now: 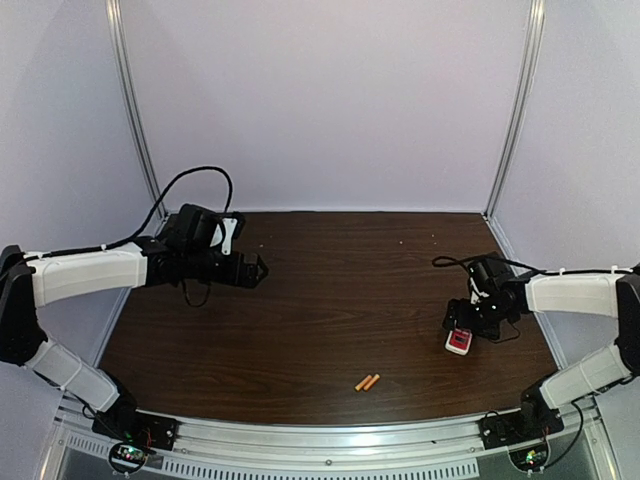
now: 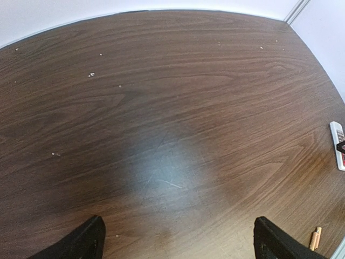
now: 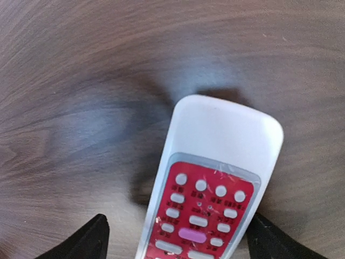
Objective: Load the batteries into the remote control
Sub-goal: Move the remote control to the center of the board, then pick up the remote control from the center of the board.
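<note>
Right gripper (image 3: 178,221) is down over the remote (image 3: 223,135), with its black fingers (image 3: 81,243) spread wide on either side, not squeezing it. The right-hand finger sits just beside the remote's edge, can't tell if it actually touches.

The remote lies flat and face up near the right side of the table (image 1: 340,290). It's smooth white plastic with a rounded end, and a shiny red panel has rows of little white round and oval buttons plus one pink one.

The batteries (image 1: 367,382) are two skinny orange cylinders lying side by side near the front edge, well apart from the remote.

Left gripper (image 2: 178,232) hovers over bare tabletop, fingers wide, holding nothing. The table is dark wood grain with a dull sheen and a few pale specks.
</note>
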